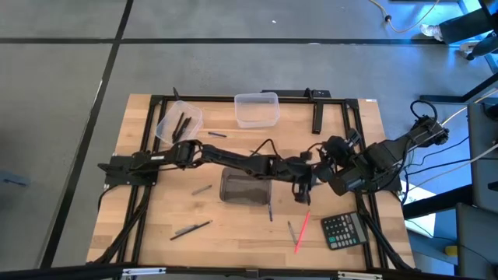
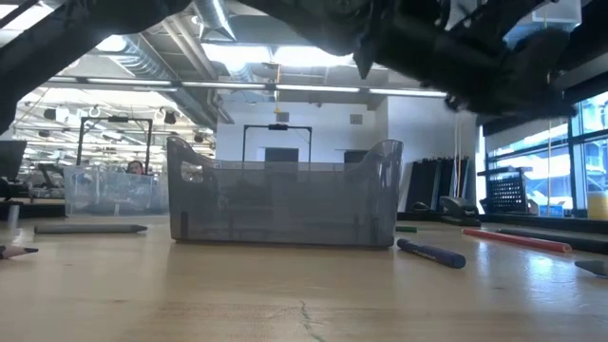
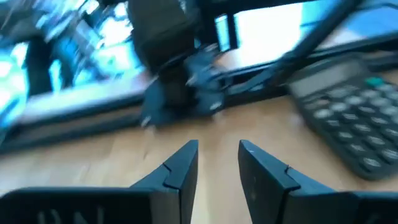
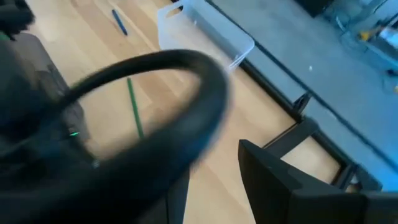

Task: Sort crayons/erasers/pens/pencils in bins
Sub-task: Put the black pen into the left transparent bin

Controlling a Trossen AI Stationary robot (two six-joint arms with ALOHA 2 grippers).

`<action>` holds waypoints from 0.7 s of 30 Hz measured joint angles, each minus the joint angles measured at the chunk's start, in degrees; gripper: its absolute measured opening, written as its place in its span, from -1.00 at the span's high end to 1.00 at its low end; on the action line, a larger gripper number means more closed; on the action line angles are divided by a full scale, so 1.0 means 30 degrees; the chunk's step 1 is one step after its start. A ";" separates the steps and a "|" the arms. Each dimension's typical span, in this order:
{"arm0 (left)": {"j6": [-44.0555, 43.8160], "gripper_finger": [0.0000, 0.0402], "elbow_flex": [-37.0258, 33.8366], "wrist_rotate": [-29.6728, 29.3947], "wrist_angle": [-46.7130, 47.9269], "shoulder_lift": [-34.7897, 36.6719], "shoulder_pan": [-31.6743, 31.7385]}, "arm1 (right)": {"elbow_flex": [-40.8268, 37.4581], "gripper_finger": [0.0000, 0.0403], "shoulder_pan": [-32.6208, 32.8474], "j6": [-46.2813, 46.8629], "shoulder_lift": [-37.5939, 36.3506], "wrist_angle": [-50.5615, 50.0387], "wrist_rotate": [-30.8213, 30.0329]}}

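Note:
The smoky grey bin (image 1: 247,187) stands mid-table; it also shows in the low view (image 2: 285,195). One clear bin (image 1: 257,109) stands at the far edge. Another clear bin (image 1: 177,124), far left, holds dark sticks. Loose sticks lie on the wood: a red one (image 1: 301,232), a grey one (image 1: 290,229), a bluish pen (image 2: 432,253) and dark ones (image 1: 191,228) (image 1: 202,188). My left gripper (image 3: 217,163) (image 1: 303,193) is open and empty, right of the grey bin. My right gripper (image 4: 214,186), just beyond it (image 1: 321,152), looks open and empty behind a dark cable (image 4: 155,87).
A black calculator (image 1: 344,230) lies at the near right, close to the left gripper (image 3: 348,118). A thick black bar (image 1: 317,120) lies far right. A green stick (image 4: 134,109) and a blue one (image 4: 118,22) lie near the far clear bin. The two arms crowd the middle right.

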State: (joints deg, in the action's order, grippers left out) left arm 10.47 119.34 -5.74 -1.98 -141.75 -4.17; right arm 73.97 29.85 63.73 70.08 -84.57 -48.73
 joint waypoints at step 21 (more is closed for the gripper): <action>0.5909 0.46 -0.0047 0.9602 0.2589 -0.0002 0.1681 | 0.0101 0.30 0.0808 0.4064 0.0022 -0.1203 0.2447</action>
State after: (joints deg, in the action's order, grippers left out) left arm 28.19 119.20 23.07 5.79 -141.75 0.87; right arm 74.28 32.27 75.92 70.15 -88.18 -41.39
